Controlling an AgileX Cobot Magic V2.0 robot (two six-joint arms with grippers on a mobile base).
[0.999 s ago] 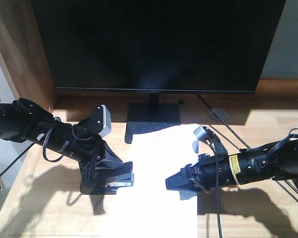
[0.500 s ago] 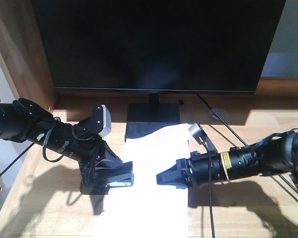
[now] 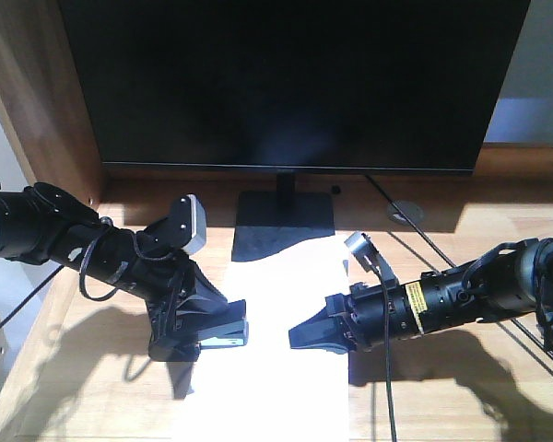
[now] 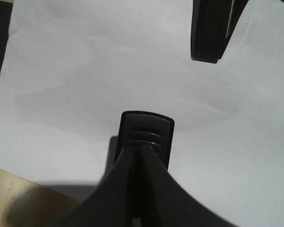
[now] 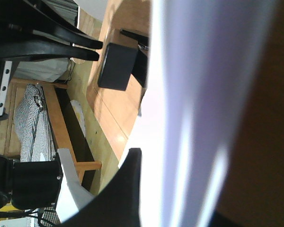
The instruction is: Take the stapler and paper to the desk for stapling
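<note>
Two claws meet over one white sheet on the wooden worktop [image 3: 64, 387].

Nearest the camera, the paper [image 3: 267, 387] bows up off the worktop, running from the front edge back toward the monitor stand [image 3: 284, 221]. Left claw [image 3: 203, 336] is closed on the stapler [image 3: 223, 333], a small black wedge with silver metal showing, held at the sheet's left edge; the left wrist view shows the stapler's nose over the white sheet. Right claw [image 3: 306, 336] reaches in from the right with its tip over the sheet's right portion; its fingers look drawn close together, but whether they pinch the paper cannot be told. Behind both, the black monitor [image 3: 286, 83] stands at the back of the worktop, with a cable [image 3: 424, 241] trailing to its right.
</note>
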